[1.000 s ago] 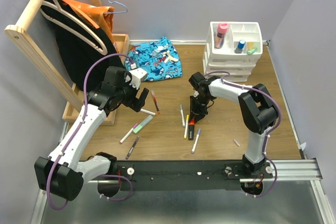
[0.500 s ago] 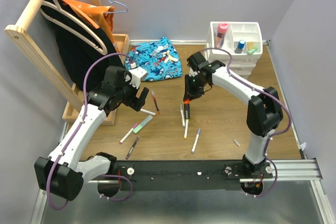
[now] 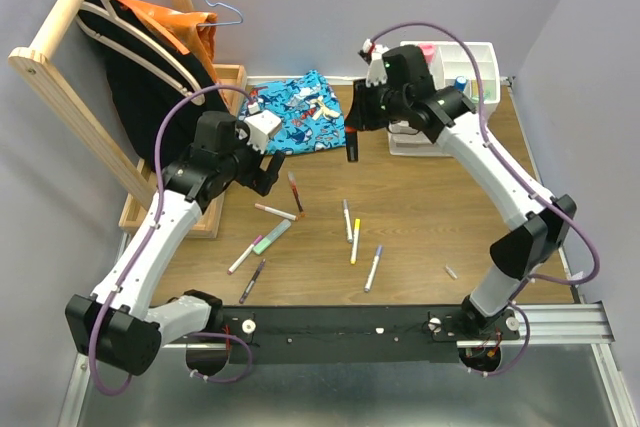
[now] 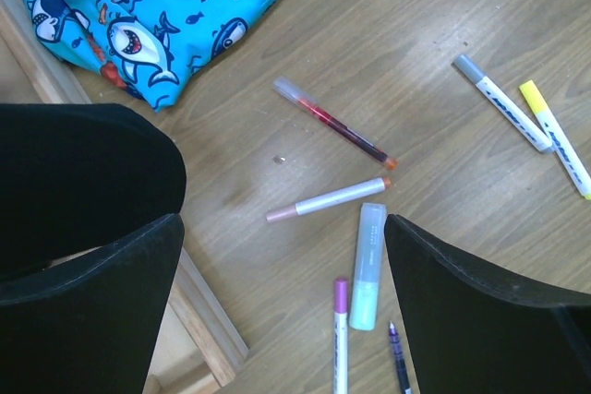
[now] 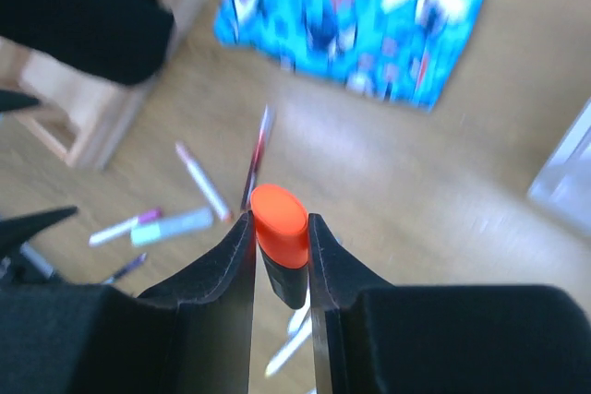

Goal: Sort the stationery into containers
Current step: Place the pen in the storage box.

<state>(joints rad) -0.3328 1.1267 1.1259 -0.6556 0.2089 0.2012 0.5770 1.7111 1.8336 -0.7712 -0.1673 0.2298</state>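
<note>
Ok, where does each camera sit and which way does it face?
Top external: above, behind the bases, looking down on the table; both arms show.
Left wrist: on the left arm, facing down at pens; open left tool frames it.
Right wrist: on the right arm, facing down; right tool grips an orange-capped marker.
Shared by all: shark cloth, red pen.

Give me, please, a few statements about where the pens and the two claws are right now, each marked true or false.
1. The right claw grips an orange-capped marker. True.
2. The left claw is shut on a pen. False: it is open, holding nothing.
3. The mint highlighter lies on the blue shark cloth. False: it lies on the bare wooden table.
4. A red pen lies on the table, apart from the cloth. True.
</note>
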